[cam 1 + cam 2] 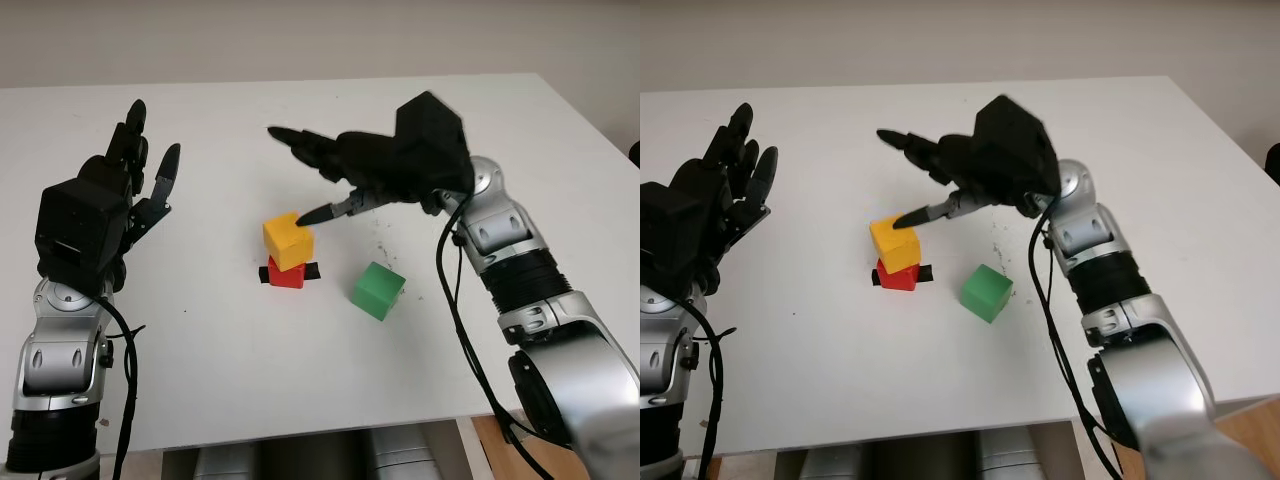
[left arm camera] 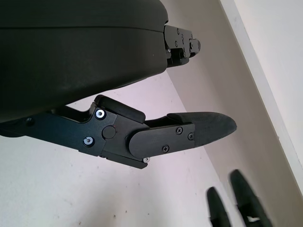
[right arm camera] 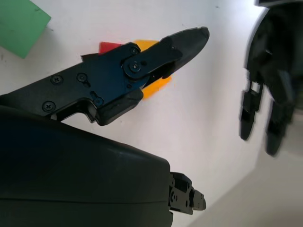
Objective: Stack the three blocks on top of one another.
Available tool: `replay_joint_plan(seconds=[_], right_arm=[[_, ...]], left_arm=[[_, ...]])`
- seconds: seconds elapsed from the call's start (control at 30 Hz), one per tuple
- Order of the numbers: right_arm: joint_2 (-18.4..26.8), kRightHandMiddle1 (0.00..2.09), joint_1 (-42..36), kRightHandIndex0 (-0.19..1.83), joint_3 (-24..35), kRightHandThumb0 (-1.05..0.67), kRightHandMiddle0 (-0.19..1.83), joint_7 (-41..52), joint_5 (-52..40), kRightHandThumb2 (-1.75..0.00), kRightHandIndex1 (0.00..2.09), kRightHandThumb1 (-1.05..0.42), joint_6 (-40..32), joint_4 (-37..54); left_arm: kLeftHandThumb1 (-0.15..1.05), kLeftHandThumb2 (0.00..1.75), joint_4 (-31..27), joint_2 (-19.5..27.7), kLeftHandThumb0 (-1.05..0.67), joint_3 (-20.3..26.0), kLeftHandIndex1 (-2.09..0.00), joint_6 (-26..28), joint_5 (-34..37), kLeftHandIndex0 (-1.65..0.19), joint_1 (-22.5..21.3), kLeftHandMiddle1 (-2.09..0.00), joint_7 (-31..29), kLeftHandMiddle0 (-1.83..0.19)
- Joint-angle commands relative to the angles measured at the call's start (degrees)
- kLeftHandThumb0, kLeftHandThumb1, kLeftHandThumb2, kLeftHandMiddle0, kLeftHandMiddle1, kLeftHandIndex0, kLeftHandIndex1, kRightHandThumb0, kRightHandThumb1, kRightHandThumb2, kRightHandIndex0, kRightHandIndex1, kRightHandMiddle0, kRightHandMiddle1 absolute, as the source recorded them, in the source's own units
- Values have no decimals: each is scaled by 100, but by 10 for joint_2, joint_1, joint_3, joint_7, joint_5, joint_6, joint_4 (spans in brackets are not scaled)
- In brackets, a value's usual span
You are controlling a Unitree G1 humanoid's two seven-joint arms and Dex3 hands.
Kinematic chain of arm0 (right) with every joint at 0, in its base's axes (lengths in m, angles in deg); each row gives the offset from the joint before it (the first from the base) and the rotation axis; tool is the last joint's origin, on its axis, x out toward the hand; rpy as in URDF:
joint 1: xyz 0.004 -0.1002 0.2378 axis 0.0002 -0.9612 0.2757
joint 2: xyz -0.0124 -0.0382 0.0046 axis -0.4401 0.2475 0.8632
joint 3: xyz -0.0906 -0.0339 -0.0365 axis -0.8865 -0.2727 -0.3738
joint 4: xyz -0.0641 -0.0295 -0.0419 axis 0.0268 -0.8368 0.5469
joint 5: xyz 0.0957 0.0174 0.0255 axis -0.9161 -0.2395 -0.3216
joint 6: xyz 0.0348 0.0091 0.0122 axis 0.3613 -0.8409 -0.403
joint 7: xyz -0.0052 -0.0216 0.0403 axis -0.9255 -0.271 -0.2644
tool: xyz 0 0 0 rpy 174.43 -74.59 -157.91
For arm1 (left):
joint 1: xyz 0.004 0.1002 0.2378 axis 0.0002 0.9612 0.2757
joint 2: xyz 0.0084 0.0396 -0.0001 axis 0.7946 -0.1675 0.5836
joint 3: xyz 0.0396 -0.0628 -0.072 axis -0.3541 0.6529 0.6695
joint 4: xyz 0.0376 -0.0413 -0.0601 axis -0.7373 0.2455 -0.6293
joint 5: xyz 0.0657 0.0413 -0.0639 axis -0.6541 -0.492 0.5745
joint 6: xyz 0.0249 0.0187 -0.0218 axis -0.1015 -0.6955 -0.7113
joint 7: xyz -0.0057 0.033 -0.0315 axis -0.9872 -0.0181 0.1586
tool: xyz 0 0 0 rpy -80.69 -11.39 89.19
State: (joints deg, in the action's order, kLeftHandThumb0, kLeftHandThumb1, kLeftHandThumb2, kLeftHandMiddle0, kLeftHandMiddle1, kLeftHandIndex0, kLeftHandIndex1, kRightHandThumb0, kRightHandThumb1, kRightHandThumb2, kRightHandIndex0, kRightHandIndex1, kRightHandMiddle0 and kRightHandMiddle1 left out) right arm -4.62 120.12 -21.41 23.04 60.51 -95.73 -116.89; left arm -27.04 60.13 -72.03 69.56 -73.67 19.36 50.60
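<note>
Over white table (image 1: 230,380), open right hand (image 1: 345,175) hovers above yellow block (image 1: 288,240).

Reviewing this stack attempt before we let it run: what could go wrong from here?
1. The yellow block sits skewed and overhanging on the red block. A finger of the open right hand is above it, so a nudge could tip it off.
2. The green block lies apart on the table; setting it on that skewed yellow top may topple the stack.
3. The left hand is open, raised off to the side, and cannot steady anything.
</note>
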Motion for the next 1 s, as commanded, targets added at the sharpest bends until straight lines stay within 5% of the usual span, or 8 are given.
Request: replay_joint_plan(seconds=[0.0,0.1,0.2,0.27,0.5,0.73,0.97], right_arm=[[28,10,44,-5,34,-72,-1,6,-23,-5,8,-86,-9,6],[55,20,52,12,64,-63,16,21,-50,-5,16,-85,5,12],[100,74,50,25,71,-50,4,59,-53,-6,20,-83,68,20],[121,83,48,28,69,-47,4,83,-46,-6,21,-83,128,10],[197,38,-8,45,59,-56,38,84,14,-6,15,-81,349,16],[267,20,-72,38,45,-52,40,74,70,-6,6,-84,395,117],[292,13,-101,39,23,-49,43,68,94,-6,6,-88,482,124]], left_arm=[[105,55,-3,3,-70,6,-5,-3,4,4,-2,-5,0,2],[105,54,-4,4,-71,11,-5,-8,12,4,-3,-5,-3,2],[105,53,-4,4,-71,15,-5,-8,22,3,-6,-5,-6,2],[105,52,-3,2,-71,18,-5,-9,27,3,-9,-5,-5,2],[105,48,-3,0,-73,24,-6,-3,49,2,-17,-6,-4,1],[105,51,-22,3,-71,47,-4,15,66,5,-3,-4,4,5],[105,57,-65,-3,-69,66,-4,33,69,8,30,-5,17,8]])
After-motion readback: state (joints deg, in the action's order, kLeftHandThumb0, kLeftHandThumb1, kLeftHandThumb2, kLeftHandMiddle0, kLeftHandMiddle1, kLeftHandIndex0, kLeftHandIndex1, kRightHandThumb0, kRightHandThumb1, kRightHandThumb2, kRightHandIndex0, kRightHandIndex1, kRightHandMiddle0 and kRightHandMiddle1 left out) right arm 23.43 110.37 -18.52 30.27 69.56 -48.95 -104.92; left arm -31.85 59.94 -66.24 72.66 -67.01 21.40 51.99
